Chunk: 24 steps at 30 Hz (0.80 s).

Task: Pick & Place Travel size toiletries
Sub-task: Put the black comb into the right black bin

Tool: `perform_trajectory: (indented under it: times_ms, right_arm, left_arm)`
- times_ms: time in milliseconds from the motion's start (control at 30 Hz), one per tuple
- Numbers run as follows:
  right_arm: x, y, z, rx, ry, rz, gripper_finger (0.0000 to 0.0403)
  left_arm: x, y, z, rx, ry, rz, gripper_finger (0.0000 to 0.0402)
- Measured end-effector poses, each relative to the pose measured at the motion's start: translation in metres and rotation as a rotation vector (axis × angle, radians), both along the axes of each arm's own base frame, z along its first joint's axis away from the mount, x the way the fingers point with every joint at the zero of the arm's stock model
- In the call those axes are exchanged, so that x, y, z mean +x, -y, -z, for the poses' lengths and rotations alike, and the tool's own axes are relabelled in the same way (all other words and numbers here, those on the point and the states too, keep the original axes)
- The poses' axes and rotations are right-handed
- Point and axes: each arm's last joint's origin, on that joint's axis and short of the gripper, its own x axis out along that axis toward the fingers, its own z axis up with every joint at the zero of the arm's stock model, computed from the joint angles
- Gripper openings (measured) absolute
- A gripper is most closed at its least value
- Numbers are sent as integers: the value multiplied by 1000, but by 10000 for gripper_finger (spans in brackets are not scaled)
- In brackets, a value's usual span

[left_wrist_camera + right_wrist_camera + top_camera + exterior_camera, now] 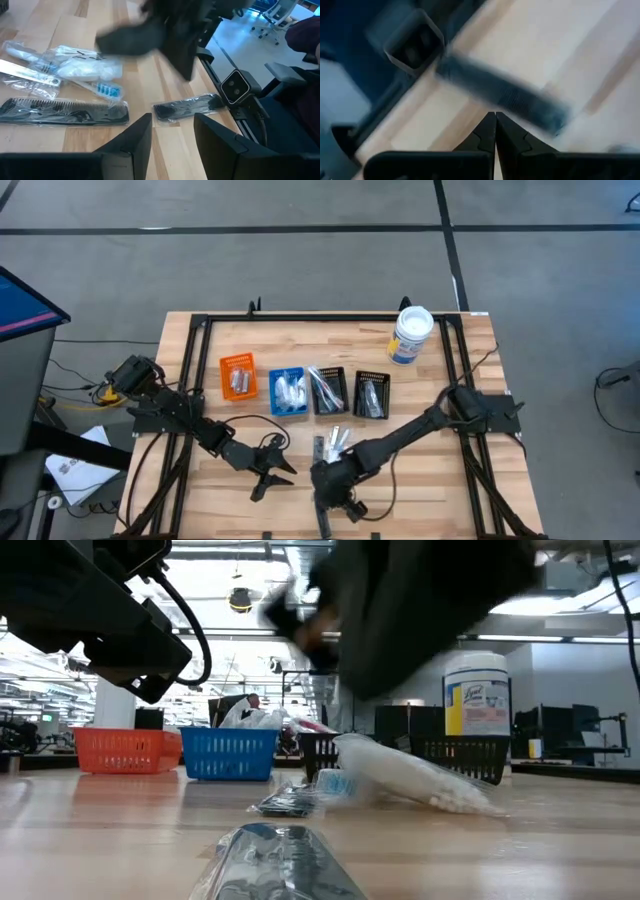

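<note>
Right gripper point(495, 131) pressed fully together, pinching nothing, hovering at the table's near edge just short of a wrapped black comb point(502, 93) lying flat on the wood. Left gripper point(172, 132) partly spread and empty, parked over the near left of the table point(460, 480), looking toward the same loose pile. Scattered near the front centre: a long black comb point(62, 111), a blue-bristled toothbrush in clear wrap point(100, 89), a white crinkly packet point(87, 69) and silvery sachets point(25, 72). Farther back, a row of small bins: orange bin point(238, 376), blue bin point(287, 392) and two black bins point(328, 389), each already holding some pieces; white tub point(410, 334) beyond them to the right. Probably between picks, lining up on the wrapped comb. Next move calls for spreading the fingers, dropping to straddle the comb across its narrow width, closing, then carrying it back to a bin.
</note>
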Motion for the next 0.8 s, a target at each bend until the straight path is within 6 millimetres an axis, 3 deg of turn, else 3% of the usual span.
perform_trajectory:
  times_ms: [100, 167, 800]
  right_arm:
    - [13, -1, 22, 39, -92, -35, 0]
    - [19, 0, 25, 58, -128, -59, 0]
    - [33, 10, 19, 37, -66, -63, 0]
  left_arm:
    - [0, 0, 0, 0, 1, -9, 140]
    - [0, 0, 0, -4, 0, -12, 140]
    - [-4, 5, 0, 1, 3, -4, 140]
